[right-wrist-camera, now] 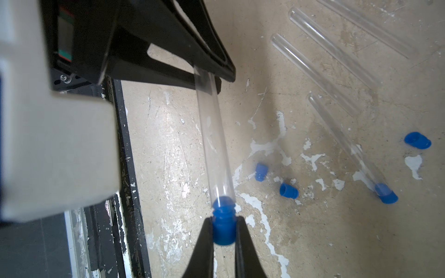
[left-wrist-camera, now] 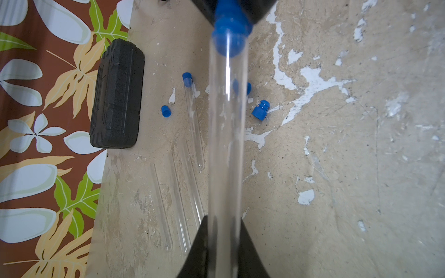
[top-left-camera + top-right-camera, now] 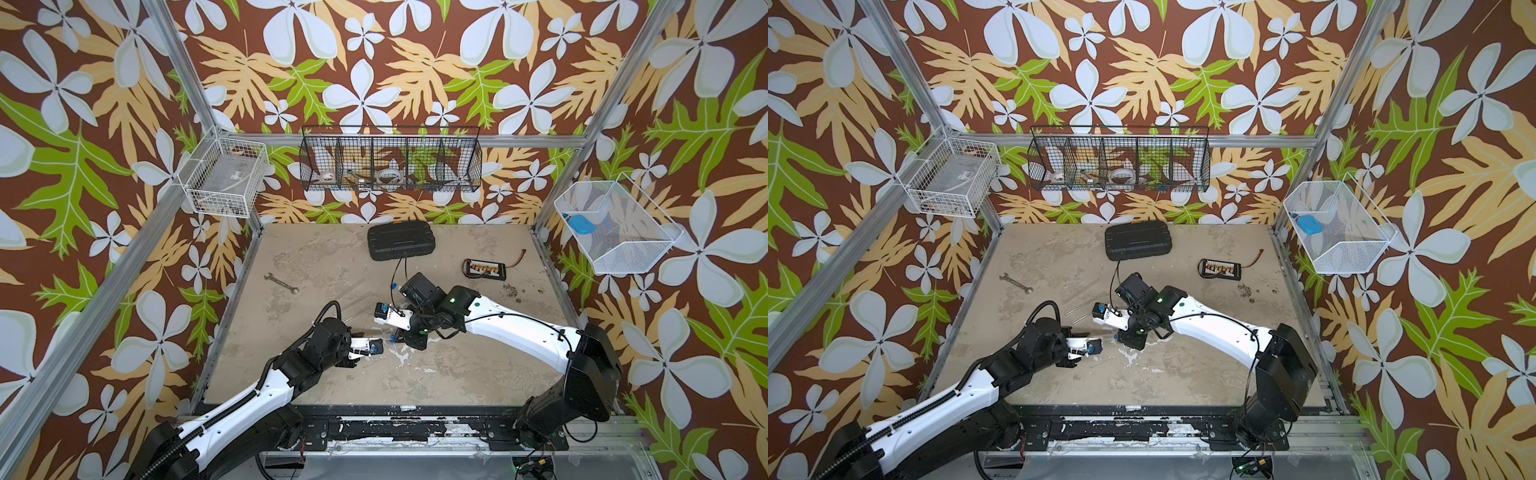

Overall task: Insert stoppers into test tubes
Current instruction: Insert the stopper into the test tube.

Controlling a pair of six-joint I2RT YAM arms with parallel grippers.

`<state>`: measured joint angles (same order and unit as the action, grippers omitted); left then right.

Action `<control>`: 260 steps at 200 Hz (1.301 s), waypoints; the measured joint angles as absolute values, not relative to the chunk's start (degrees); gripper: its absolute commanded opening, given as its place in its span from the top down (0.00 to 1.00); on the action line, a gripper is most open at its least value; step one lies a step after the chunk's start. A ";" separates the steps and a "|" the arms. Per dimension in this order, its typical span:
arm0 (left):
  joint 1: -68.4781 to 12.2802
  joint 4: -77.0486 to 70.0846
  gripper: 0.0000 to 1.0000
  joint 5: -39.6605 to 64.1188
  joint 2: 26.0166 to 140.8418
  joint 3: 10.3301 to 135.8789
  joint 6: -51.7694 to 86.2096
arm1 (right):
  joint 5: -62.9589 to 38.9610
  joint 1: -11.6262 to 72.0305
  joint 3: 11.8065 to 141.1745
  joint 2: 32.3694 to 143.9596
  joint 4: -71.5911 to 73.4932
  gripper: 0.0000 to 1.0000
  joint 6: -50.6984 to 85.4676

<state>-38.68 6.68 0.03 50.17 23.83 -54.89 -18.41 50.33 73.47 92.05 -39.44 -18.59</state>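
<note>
Right wrist: my right end effector (image 1: 224, 220) clenched a stopper (image 1: 224, 232) entering the tube (image 1: 214, 144) my left end effector (image 1: 207, 78) gripped; straight push looked next.

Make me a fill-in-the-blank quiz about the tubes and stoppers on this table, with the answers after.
1. The left gripper holds a tube whose mouth meets a ____ stopper pinched in the right gripper.
2. On the table lies ____ capped tube.
3. Near it lie ____ bare tubes.
4. ____ loose stoppers lie there too.
Missing words: blue; one; three; three.
</note>
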 measured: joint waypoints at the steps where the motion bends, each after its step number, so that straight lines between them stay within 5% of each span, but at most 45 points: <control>1: -38.68 6.68 1.00 0.05 50.17 23.83 -54.89 | -18.41 50.35 73.52 92.05 -39.46 0.89 -18.59; 140: -41.06 11.99 1.00 -2.31 47.64 29.41 -62.19 | -19.79 51.05 85.97 95.48 -52.56 1.00 -19.46; 260: -41.65 15.46 1.00 -0.40 44.69 29.82 -61.71 | -26.57 51.00 89.82 97.84 -56.21 1.00 -15.25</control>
<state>-41.65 15.46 -0.40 44.69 29.82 -61.71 -26.57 51.00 89.82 97.84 -56.21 -15.25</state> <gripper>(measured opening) 0.168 0.121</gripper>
